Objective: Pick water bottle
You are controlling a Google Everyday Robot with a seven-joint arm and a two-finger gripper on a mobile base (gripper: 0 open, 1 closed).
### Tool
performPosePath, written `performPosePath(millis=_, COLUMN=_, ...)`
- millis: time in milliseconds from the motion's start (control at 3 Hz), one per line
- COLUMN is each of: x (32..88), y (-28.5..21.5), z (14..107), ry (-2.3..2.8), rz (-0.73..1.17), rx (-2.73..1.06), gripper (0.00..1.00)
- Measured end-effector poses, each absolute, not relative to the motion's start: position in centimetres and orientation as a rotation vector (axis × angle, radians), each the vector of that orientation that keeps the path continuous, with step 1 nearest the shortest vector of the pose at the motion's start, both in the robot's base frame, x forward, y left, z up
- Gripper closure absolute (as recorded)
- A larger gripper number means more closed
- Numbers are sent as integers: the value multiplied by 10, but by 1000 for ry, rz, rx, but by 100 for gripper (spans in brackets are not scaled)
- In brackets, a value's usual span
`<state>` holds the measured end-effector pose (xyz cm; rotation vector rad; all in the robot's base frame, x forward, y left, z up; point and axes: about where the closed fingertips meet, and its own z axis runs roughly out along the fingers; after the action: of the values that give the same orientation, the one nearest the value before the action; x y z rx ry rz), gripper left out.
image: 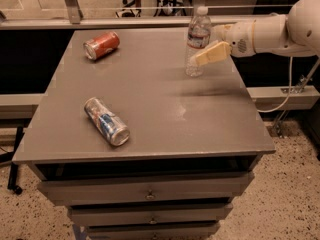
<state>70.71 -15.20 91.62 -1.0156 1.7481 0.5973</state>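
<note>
While water bottle [198, 38] stands upright | claw [196, 60] beside it | label unreadable

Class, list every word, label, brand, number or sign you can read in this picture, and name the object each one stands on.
No text here can be read.
water bottle: white-and-red label band, print too blurred to read.
red can: markings too blurred to read.
silver-blue can: blue and red markings, too blurred to read.
gripper, against the bottle's right side below its label: no text visible.
</note>
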Motion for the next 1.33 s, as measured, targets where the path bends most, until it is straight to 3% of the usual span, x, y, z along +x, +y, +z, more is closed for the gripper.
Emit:
performPosePath(millis=333, x=710, y=-136, z=916, ry=1672, rz=695, rx=-987, gripper=15)
performPosePath(millis=1000, x=695, y=-127, z=934, ry=1568, rz=761, rx=-991, gripper=62)
performPosePath(millis=1333, x=674, y=-122, z=972, ry=1498, rz=761, rx=-1009, gripper=92)
